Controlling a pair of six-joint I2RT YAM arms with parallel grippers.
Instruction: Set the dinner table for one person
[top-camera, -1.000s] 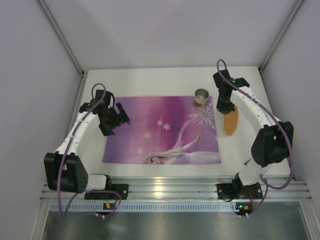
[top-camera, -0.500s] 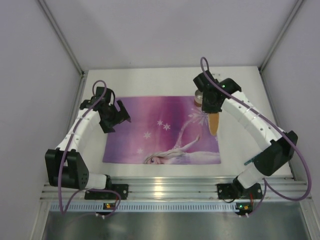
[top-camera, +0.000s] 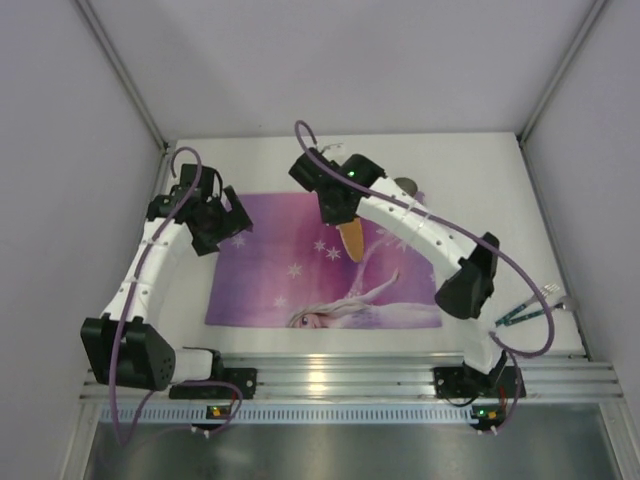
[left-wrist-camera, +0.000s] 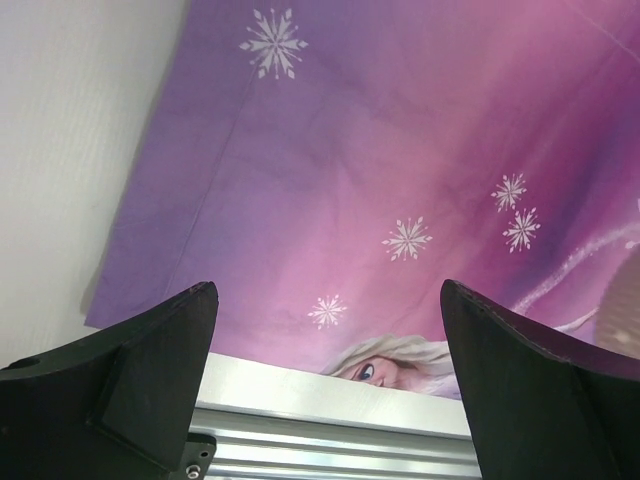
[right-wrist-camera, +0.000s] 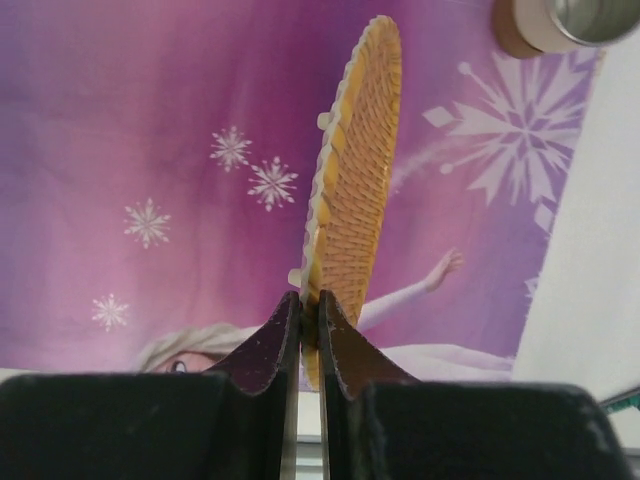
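Observation:
A round orange woven-look plate (right-wrist-camera: 360, 170) hangs on edge, with my right gripper (right-wrist-camera: 310, 298) shut on its rim. In the top view this plate (top-camera: 351, 240) is above the upper middle of the purple printed placemat (top-camera: 290, 280), below the right gripper (top-camera: 342, 212). The placemat lies on the white dinner table (top-camera: 480, 170). My left gripper (left-wrist-camera: 328, 290) stands wide open with nothing between its fingers, over the placemat's left part (left-wrist-camera: 400, 150); in the top view the left gripper (top-camera: 218, 228) is at the mat's upper left corner.
A small metal cup (top-camera: 406, 185) stands at the placemat's upper right corner, partly behind the right arm; the right wrist view shows this cup (right-wrist-camera: 560, 20) too. Green-handled cutlery (top-camera: 528, 308) lies at the table's right edge. An aluminium rail (top-camera: 330, 375) runs along the near edge.
My right arm has swung left, carrying the orange plate from the table's right side to above the placemat's middle. The left gripper has shifted slightly up and left, still open.

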